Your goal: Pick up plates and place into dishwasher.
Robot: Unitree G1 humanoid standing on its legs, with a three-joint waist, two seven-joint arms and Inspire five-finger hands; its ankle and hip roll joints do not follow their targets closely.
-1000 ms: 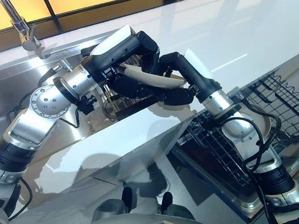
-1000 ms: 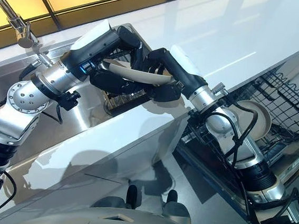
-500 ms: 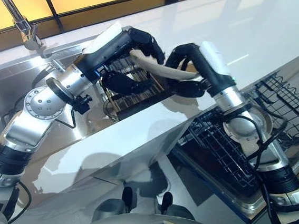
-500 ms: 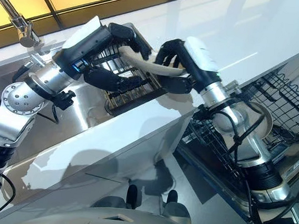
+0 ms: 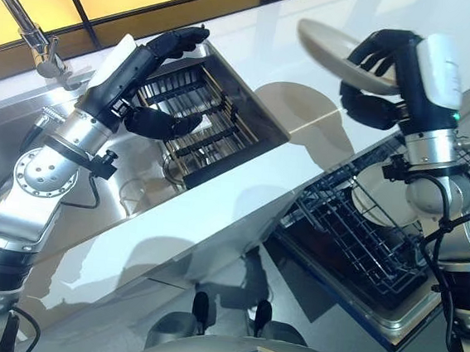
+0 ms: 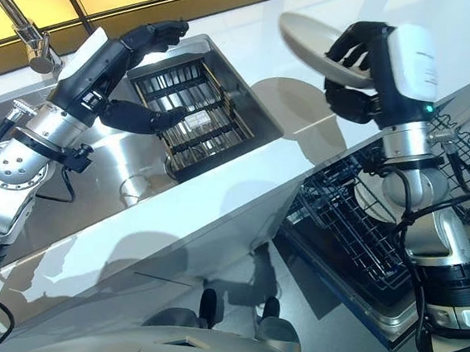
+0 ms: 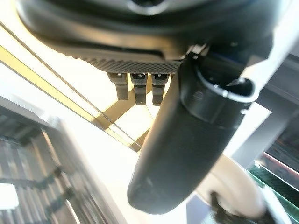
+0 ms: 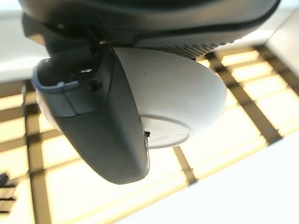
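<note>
A beige plate (image 5: 329, 42) is held tilted in the air above the white counter, with my right hand (image 5: 379, 76) shut on its rim. The right wrist view shows its underside (image 8: 174, 95) past my thumb (image 8: 103, 133). My left hand (image 5: 133, 73) hovers open over the sink's wire rack (image 5: 197, 121), holding nothing. Its thumb (image 7: 187, 140) crosses the left wrist view, with the plate (image 7: 236, 189) far beyond it. The dishwasher's dark lower rack (image 5: 347, 237) is pulled out at the lower right, below the right arm. A second plate (image 6: 372, 195) stands in it.
A steel sink (image 5: 134, 187) lies at the left with a faucet (image 5: 29, 27) behind it. The white counter (image 5: 241, 201) runs between the sink and the dishwasher. An upper wire basket (image 5: 461, 160) sits at the right edge.
Both hands held the plate over the sink. My left hand has let go and opened. My right hand has carried the plate up and to the right, over the counter.
</note>
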